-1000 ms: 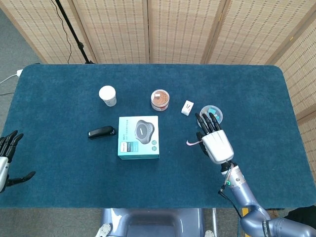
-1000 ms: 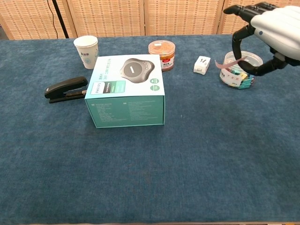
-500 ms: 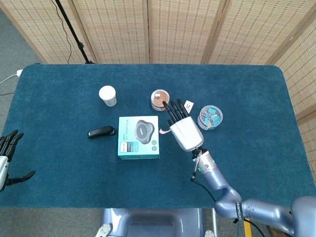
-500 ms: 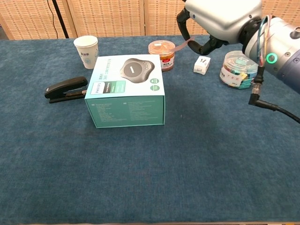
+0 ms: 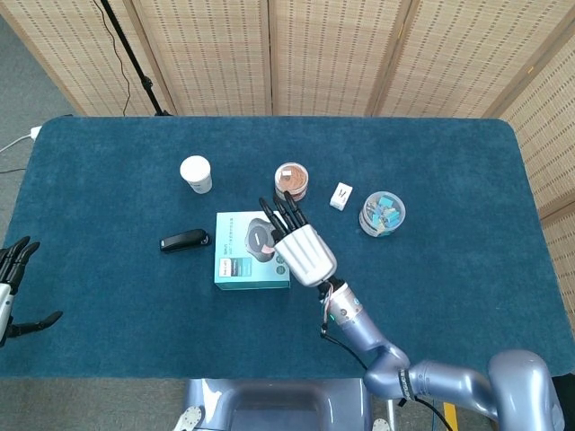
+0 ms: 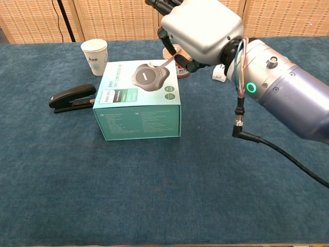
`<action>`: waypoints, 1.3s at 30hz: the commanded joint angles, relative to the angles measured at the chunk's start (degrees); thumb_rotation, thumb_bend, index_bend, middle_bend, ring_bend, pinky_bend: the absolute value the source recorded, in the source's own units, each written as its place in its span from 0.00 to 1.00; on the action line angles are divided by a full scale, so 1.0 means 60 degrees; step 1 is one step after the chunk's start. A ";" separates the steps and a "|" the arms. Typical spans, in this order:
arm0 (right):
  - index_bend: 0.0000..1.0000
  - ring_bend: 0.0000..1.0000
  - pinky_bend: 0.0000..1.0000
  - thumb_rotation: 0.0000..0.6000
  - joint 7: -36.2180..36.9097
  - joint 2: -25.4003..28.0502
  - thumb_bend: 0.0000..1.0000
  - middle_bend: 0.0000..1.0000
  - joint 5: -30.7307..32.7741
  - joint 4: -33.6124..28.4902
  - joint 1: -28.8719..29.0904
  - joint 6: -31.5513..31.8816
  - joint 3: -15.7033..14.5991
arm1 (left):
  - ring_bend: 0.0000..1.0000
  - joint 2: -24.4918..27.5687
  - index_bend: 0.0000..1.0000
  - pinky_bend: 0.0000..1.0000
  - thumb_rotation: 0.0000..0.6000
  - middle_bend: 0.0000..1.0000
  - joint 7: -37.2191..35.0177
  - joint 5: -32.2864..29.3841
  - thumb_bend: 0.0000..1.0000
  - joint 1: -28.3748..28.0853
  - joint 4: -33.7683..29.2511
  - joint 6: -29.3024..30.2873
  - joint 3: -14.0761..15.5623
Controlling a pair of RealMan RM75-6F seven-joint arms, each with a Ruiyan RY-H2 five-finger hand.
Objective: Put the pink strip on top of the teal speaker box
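Note:
The teal speaker box (image 5: pixel 235 260) lies in the middle of the table, left of centre in the chest view (image 6: pixel 138 110). My right hand (image 5: pixel 301 244) hovers over the box's right part and shows large at the top of the chest view (image 6: pixel 199 28). It pinches the thin pink strip (image 6: pixel 166 63) between thumb and a finger, the other fingers spread. The strip slants down to the left over the speaker picture; whether its end touches the box I cannot tell. My left hand (image 5: pixel 13 289) hangs at the table's near left edge, fingers apart and holding nothing.
A black stapler (image 5: pixel 184 240) lies left of the box, and a paper cup (image 5: pixel 195 173) stands behind it. Behind the box stands a brown-lidded jar (image 5: pixel 290 180), with a small white box (image 5: pixel 340 196) and a clear tub of clips (image 5: pixel 382 212) further right.
My right hand has carried the pink strip leftwards from beside the clip tub, past the jar, to above the teal box. The left hand has stayed put.

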 commanded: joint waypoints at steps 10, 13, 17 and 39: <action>0.65 0.00 0.00 1.00 -0.0878 -0.0816 0.71 0.00 -0.0127 0.0814 0.0405 0.0179 0.0012 | 0.00 0.0063 0.00 0.00 1.00 0.00 -0.0177 0.0035 0.00 0.0012 0.0021 -0.0010 0.0028; 0.65 0.00 0.00 1.00 -0.1259 -0.0963 0.72 0.00 -0.0145 0.1043 0.0490 0.0182 0.0002 | 0.00 0.0089 0.00 0.00 1.00 0.00 -0.0273 0.0034 0.00 0.0025 0.0034 0.0005 0.0028; 0.65 0.00 0.00 1.00 -0.1525 -0.1181 0.72 0.00 -0.0061 0.1224 0.0580 0.0090 -0.0022 | 0.00 0.0126 0.00 0.00 1.00 0.00 -0.0367 0.0059 0.00 0.0022 0.0059 -0.0013 0.0042; 0.64 0.00 0.00 1.00 -0.1816 -0.2215 0.72 0.00 0.0014 0.2173 0.0724 0.0599 0.0020 | 0.00 0.0256 0.00 0.00 1.00 0.00 -0.0763 0.0211 0.00 0.0016 0.0105 -0.0043 0.0123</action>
